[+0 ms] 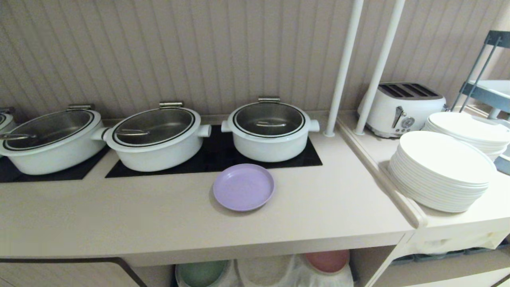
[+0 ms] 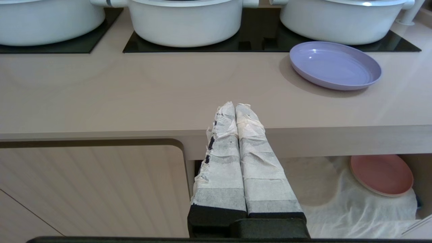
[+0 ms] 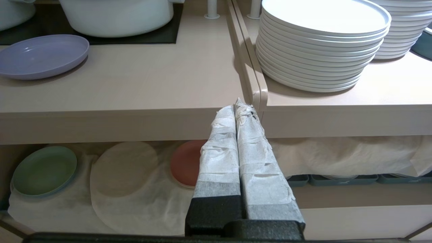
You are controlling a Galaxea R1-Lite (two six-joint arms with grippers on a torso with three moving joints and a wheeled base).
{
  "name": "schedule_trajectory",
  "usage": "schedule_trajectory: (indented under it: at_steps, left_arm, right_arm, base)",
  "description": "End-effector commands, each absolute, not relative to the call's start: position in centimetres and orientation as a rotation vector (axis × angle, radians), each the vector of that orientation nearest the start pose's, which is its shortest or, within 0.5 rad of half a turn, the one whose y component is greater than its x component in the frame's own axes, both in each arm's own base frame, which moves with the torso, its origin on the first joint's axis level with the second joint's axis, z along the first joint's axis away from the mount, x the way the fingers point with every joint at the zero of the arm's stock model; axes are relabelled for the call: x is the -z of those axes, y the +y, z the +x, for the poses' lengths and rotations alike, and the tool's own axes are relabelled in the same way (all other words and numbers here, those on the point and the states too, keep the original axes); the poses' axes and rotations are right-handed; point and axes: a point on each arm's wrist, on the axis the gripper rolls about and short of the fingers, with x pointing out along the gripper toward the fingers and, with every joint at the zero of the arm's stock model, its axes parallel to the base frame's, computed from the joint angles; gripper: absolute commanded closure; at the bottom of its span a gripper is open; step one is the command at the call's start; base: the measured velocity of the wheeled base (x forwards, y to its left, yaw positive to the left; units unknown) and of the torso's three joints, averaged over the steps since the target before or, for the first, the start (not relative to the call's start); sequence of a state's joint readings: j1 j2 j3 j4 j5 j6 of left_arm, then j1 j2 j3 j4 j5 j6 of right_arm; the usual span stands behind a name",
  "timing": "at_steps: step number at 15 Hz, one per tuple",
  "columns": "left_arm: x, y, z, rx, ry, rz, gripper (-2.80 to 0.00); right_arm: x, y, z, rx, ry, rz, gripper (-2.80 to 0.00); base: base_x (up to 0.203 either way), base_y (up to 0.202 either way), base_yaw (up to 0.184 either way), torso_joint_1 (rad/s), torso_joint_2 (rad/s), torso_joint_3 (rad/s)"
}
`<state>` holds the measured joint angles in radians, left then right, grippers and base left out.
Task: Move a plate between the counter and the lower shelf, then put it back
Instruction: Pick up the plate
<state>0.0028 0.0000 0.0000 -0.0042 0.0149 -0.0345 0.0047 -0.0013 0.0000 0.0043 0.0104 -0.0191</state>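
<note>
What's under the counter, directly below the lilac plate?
Below the counter is the lower shelf, draped in white cloth. A green plate sits at one end, a pink plate at the other, and a cloth-covered round hump between; what it covers is hidden.

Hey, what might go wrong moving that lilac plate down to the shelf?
The plate lies flat on the glossy counter, so a hand could push it toward the pot rather than lift it. Below, the free hump sits close between the green plate and pink plate, risking a knock.
</note>
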Motion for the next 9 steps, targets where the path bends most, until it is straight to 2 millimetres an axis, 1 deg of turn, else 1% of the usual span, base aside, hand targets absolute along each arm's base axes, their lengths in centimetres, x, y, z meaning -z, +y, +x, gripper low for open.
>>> schedule_trajectory:
  at_steps: [1,9]
  left_arm:
    - [-7.60,0.03,-2.28,-0.018,-0.005,-0.035,0.00]
    - [-7.60,0.03,-2.28,-0.018,-0.005,-0.035,0.00]
  right_arm:
    - [-7.50,0.01,-2.28,-0.015,0.004,-0.020,0.00]
    - [-7.50,0.01,-2.28,-0.016,0.004,-0.020,0.00]
  base:
    - [0.000,0.000,0.000,0.000,0.00,0.000]
    - [0.000,0.000,0.000,0.000,0.00,0.000]
